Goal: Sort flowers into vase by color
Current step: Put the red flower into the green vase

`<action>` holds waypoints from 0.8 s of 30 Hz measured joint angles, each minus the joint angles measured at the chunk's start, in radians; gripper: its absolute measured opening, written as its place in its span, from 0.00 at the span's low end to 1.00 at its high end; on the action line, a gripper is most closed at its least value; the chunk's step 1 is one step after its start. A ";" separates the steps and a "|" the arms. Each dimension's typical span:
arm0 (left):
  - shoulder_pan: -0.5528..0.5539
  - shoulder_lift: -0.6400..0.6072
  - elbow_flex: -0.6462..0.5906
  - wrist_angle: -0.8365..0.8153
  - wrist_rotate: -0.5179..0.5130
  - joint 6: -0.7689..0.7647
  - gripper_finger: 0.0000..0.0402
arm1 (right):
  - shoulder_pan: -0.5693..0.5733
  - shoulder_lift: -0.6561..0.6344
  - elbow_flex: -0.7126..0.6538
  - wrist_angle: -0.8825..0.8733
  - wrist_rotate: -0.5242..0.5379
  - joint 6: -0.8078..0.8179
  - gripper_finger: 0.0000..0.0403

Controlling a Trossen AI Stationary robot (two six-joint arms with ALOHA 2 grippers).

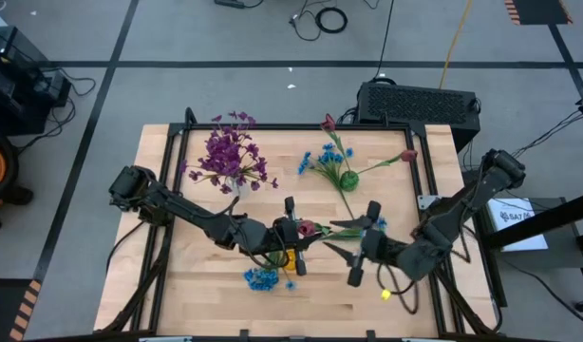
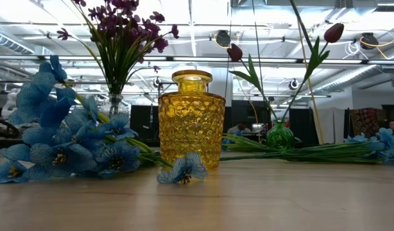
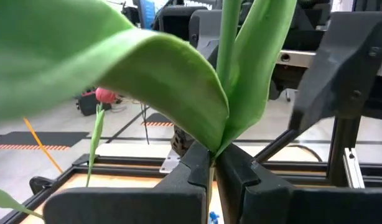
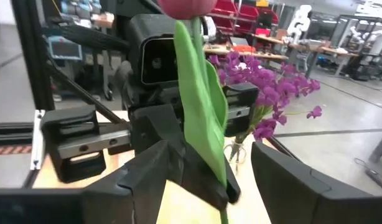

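Pressed together on a green stem, the left gripper (image 3: pixel 211 167) pinches a dark red tulip (image 1: pixel 307 229) near the middle of the bench (image 1: pixel 159 275), a little toward its front edge; its fingers (image 3: pixel 191 163) show closed around the stem base in the left wrist view, with broad leaves rising from the grip. Facing it from the right side of the bench, the right gripper (image 1: pixel 360 249) has its fingers (image 4: pixel 303 186) spread wide apart, and the tulip's stem and leaf hang between them in the right wrist view, touching neither so far as can be seen. Just beside the left gripper stands a yellow glass vase (image 2: pixel 191 120), with a bunch of bright blue flowers (image 1: pixel 261 278) lying on the wood in front of it, toward the front edge. Purple flowers (image 1: pixel 233 157) stand in a clear vase (image 2: pixel 117 104) toward the back-left corner. A small green vase (image 1: pixel 348 179) toward the back edge holds two more red tulips, and blue blossoms and further green stems (image 2: pixel 312 154) lie flat on the bench beside it
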 joint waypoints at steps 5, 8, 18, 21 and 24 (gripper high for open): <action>-0.001 0.000 0.000 -0.018 0.000 0.000 0.03 | -0.022 0.054 0.072 -0.055 0.001 0.004 0.52; -0.002 0.000 0.000 -0.017 0.000 0.000 0.05 | -0.031 0.065 0.087 -0.081 0.000 0.004 0.50; -0.002 0.000 0.000 -0.046 0.018 0.001 0.06 | -0.069 0.064 0.095 -0.188 -0.087 0.093 0.28; -0.001 0.000 0.000 -0.052 0.019 0.001 0.06 | -0.074 0.064 0.095 -0.193 -0.089 0.093 0.19; -0.003 0.000 0.000 -0.054 0.023 0.001 0.06 | -0.075 0.064 0.095 -0.193 -0.086 0.093 0.10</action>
